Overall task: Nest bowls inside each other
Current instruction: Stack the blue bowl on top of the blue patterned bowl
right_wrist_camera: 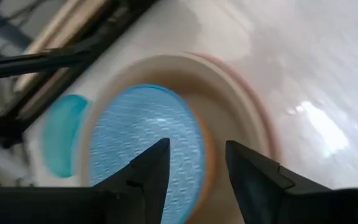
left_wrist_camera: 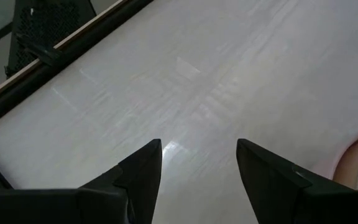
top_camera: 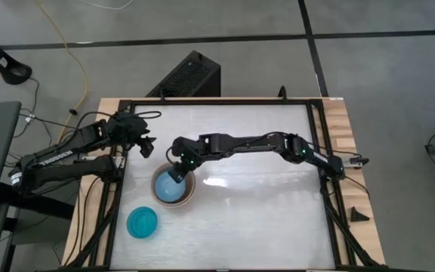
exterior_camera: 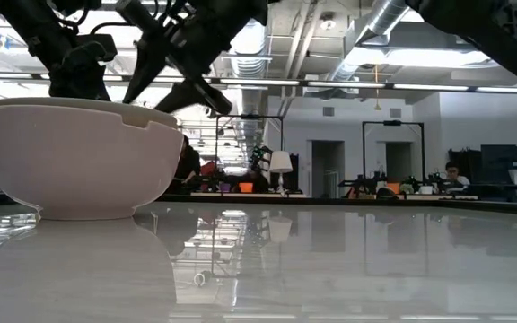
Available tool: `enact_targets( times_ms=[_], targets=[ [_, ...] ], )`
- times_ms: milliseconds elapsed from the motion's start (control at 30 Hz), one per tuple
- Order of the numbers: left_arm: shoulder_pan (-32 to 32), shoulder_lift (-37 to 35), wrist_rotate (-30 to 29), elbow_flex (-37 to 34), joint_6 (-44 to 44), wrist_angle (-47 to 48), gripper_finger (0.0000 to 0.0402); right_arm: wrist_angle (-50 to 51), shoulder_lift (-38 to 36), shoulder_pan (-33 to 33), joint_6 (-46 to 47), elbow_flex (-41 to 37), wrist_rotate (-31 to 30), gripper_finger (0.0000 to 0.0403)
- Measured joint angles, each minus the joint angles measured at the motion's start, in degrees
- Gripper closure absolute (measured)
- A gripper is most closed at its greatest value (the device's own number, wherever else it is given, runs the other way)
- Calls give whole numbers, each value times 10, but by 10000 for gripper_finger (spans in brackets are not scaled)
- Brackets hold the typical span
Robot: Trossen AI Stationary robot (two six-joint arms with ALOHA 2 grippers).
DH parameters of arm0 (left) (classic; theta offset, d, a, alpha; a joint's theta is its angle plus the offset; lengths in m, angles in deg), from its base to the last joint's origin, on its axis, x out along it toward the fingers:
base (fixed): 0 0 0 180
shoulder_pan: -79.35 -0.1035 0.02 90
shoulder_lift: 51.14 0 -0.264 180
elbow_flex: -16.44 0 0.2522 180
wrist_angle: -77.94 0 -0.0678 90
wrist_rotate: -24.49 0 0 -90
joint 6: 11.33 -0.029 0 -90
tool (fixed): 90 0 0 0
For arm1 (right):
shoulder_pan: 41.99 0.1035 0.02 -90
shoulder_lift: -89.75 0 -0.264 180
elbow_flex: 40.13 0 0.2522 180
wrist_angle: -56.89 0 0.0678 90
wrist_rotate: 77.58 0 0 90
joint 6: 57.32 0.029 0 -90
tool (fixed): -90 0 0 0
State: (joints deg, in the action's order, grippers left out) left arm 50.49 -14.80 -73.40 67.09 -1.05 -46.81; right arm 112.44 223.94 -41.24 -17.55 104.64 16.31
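A stack of nested bowls stands on the white table toward its near left. The small light blue bowl lies innermost, inside a grey-beige bowl, with a salmon-pink rim around that. In the low view the outermost wall is cream-white. The bright teal-blue bowl stands alone on the table, nearer the front left. My right gripper hovers open just above the stack's far rim, with nothing between its fingers. My left gripper waits open over the table's far left.
A black frame runs along the table's left and right edges. A dark box stands on the floor beyond the far edge. The table's middle and right are bare white surface.
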Motion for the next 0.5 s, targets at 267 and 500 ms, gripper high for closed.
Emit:
enact_targets(
  times_ms=[267, 500],
  targets=[
    [0, 0, 117, 0, 14, -3, 205, 37, -25, 3, -44, 27, 37, 218],
    [57, 0, 415, 0, 35, -93, 205, 152, -102, 19, -74, 26, -1, 223]
  ],
)
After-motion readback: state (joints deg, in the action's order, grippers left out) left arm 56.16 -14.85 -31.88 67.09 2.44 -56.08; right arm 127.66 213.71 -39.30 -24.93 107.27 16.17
